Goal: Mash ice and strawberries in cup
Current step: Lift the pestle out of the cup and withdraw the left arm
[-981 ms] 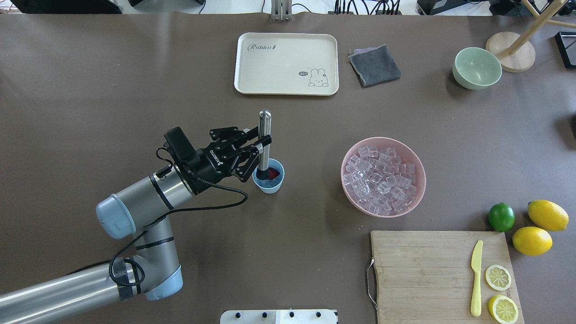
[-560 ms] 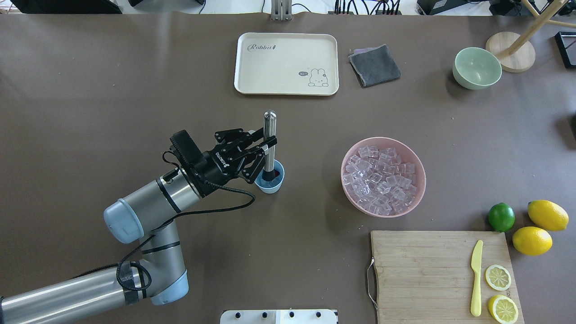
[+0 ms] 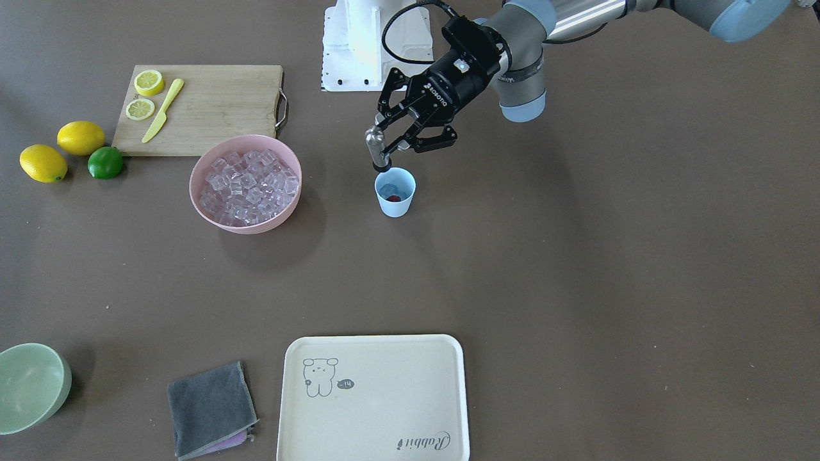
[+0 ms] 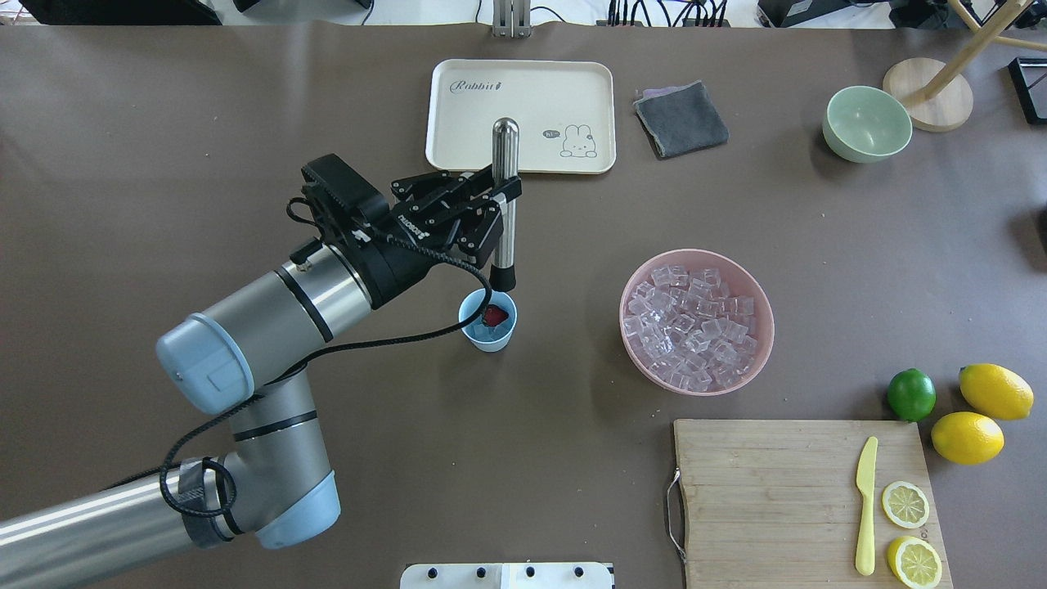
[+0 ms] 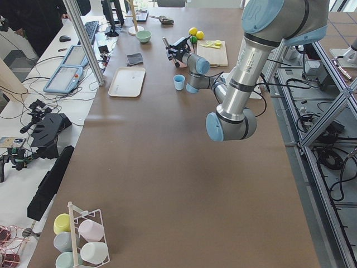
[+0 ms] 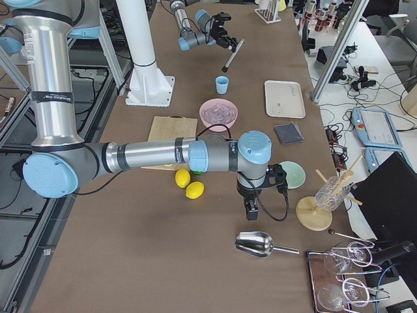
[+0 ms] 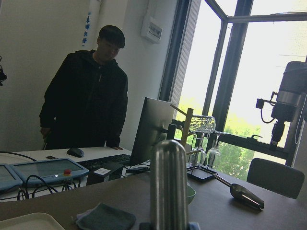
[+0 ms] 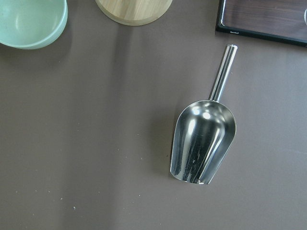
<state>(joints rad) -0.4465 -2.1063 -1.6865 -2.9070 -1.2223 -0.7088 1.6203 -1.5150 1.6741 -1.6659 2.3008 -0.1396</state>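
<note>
The light-blue cup (image 4: 487, 331) stands mid-table and also shows in the front view (image 3: 395, 203). The red strawberry (image 4: 495, 315) lies inside it, beside a pale glassy piece. Most of the ice (image 4: 695, 323) fills the pink bowl (image 4: 757, 343) to the right of the cup. My left gripper (image 4: 501, 193) is shut on a steel muddler (image 4: 505, 221). It holds the muddler tilted, with the black tip just above the cup's rim (image 3: 382, 168). My right gripper (image 6: 251, 207) hangs over the table's far right end. I cannot tell whether it is open or shut.
A cream tray (image 4: 520, 114), grey cloth (image 4: 680, 119) and pale green bowl (image 4: 867, 123) lie at the back. A cutting board (image 4: 769, 491) with a knife and lemon slices is at the front right, near a lime (image 4: 911, 393) and two lemons. A steel scoop (image 8: 204, 141) lies under the right wrist.
My left gripper has lifted the muddler up out of the cup. The strawberry in the cup is now uncovered.
</note>
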